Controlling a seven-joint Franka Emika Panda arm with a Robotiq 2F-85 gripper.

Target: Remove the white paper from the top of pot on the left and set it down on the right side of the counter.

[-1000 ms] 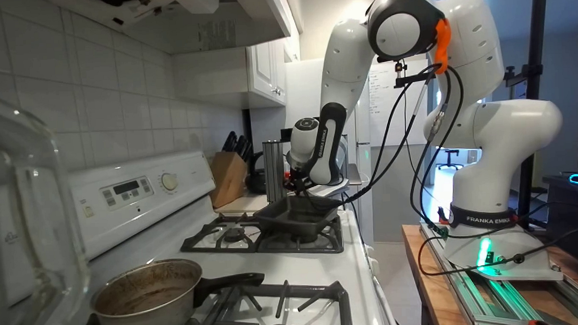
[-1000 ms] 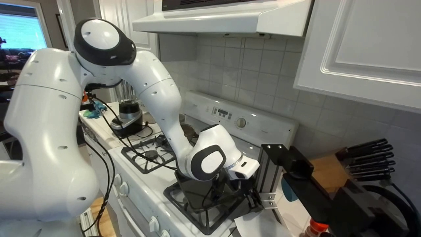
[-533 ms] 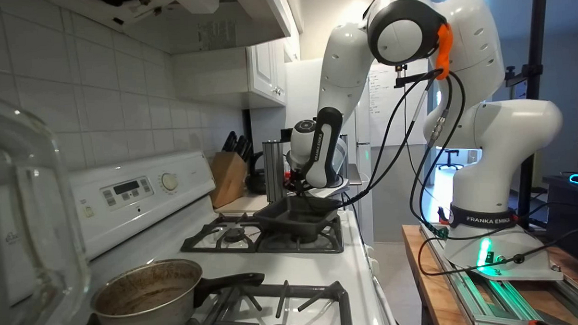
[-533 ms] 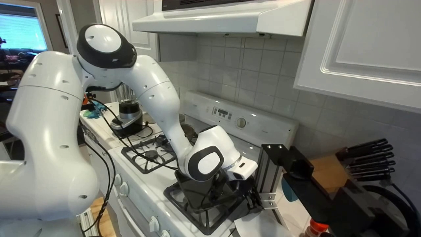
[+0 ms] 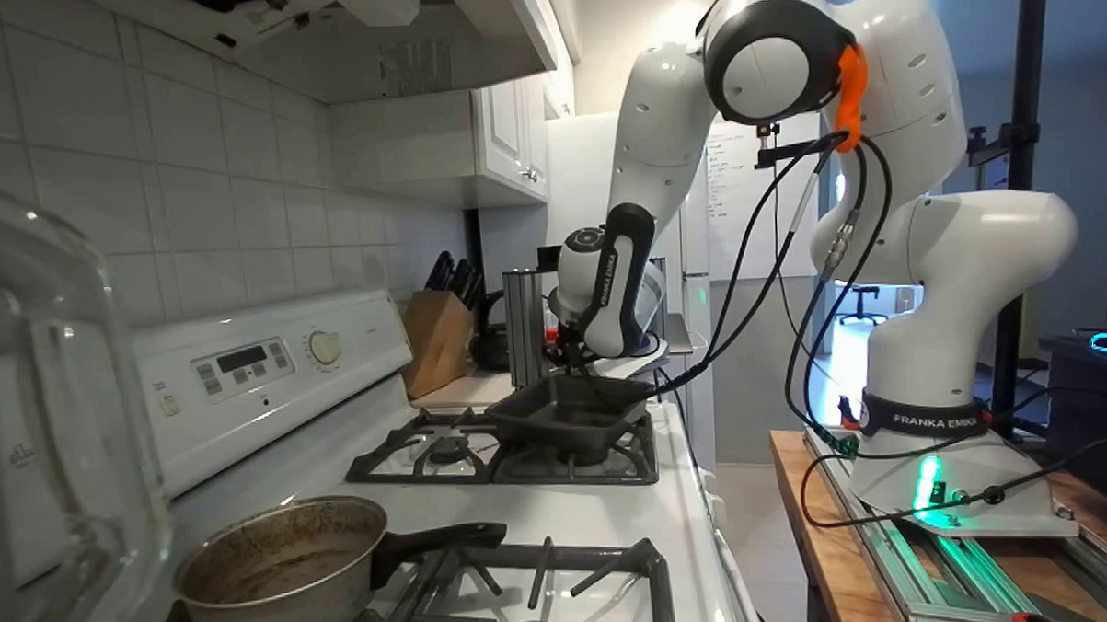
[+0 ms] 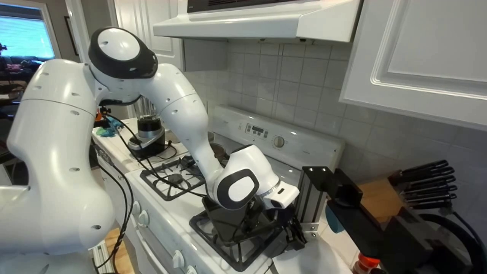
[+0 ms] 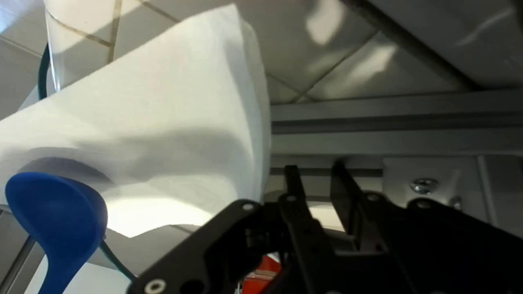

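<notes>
The white arm (image 5: 662,132) has black-rimmed caps (image 5: 766,76), black cables (image 5: 695,371), FRANKA EMIKA lettering (image 5: 932,420); the black gripper (image 7: 315,168) shows pale screws (image 7: 248,207).

A white square-tiled wall (image 6: 296,83) runs below a white range hood (image 6: 228,30) and white panelled cabinets (image 6: 430,49) in both exterior views. In an exterior view, a bright bluish window (image 6: 24,38) shows at far left. A warm glow (image 5: 680,19) lights a cream wall (image 5: 618,51); a dark office chair (image 5: 860,315) stands on a brightly lit floor (image 5: 845,354).

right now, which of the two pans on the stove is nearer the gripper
The dark square griddle pan: the gripper is close by it, while the round metal saucepan stands at the opposite end of the stove.
</notes>
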